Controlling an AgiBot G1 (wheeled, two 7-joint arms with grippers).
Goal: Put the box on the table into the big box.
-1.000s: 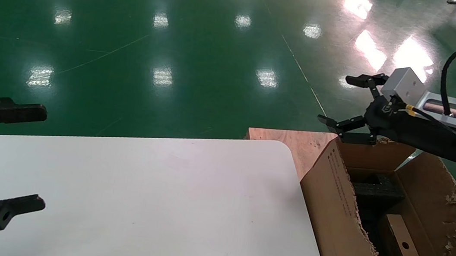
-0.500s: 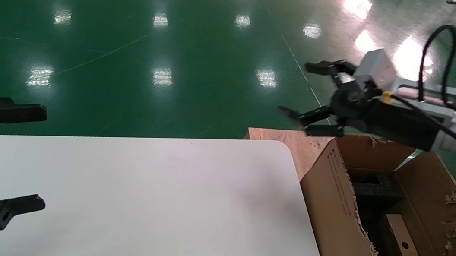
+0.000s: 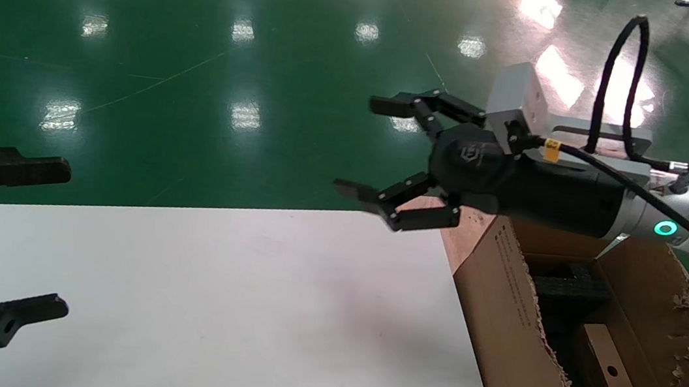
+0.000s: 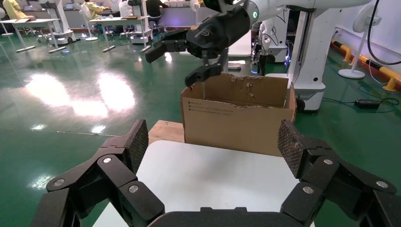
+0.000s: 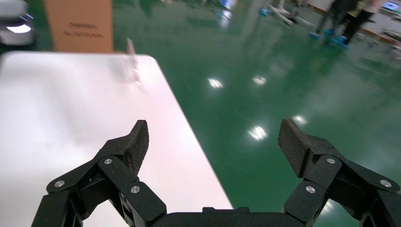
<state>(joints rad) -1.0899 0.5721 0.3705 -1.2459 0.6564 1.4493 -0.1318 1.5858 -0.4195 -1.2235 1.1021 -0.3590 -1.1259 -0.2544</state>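
Bearing small unreadable printed text, the big box holds the box.

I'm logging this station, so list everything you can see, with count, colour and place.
Small rectangular brown cardboard box: one, brown, with a round hole, inside the carton.
Large torn-edged corrugated carton: one, brown, right of the table.
Black foam: black, inside the carton.
White tabletop: one, white, centre.
Wooden board: one, brown, between table and carton.
Floor: green, glossy.
Right gripper: black, fingers open, above the table's far corner.
Left gripper: black, fingers open, over the table's left edge.
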